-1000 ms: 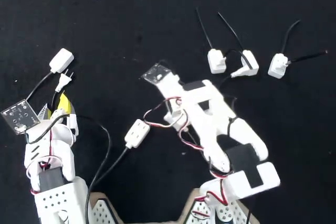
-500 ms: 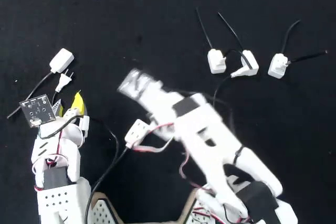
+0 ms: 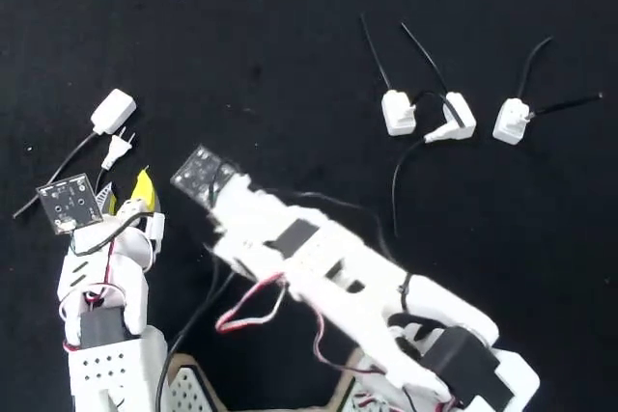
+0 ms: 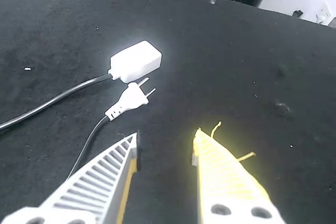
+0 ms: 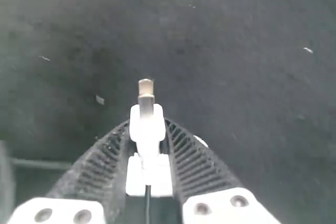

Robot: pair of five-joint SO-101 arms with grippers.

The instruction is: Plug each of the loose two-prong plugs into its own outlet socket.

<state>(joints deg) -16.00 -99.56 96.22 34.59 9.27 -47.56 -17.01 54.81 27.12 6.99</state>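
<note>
Carrying step: your right pincer [image 5: 147,125] is clenched on a white two-prong plug [image 5: 146,114], prongs forward over the worktop [image 5: 236,35], likely needing a socket lined up next, while your left pincer [image 4: 165,136] hangs released near the outlet socket [image 3: 113,110] at the overhead frame's upper left.

Socket cord [image 4: 52,101] cut off at edge

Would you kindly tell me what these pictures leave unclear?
High view: the right arm covers the plug it holds and where the black cable beside it leads.
Right wrist view: the plug shows one prong, edge-on; any second lies behind it.
High view: far sockets too small to judge seating.
</note>
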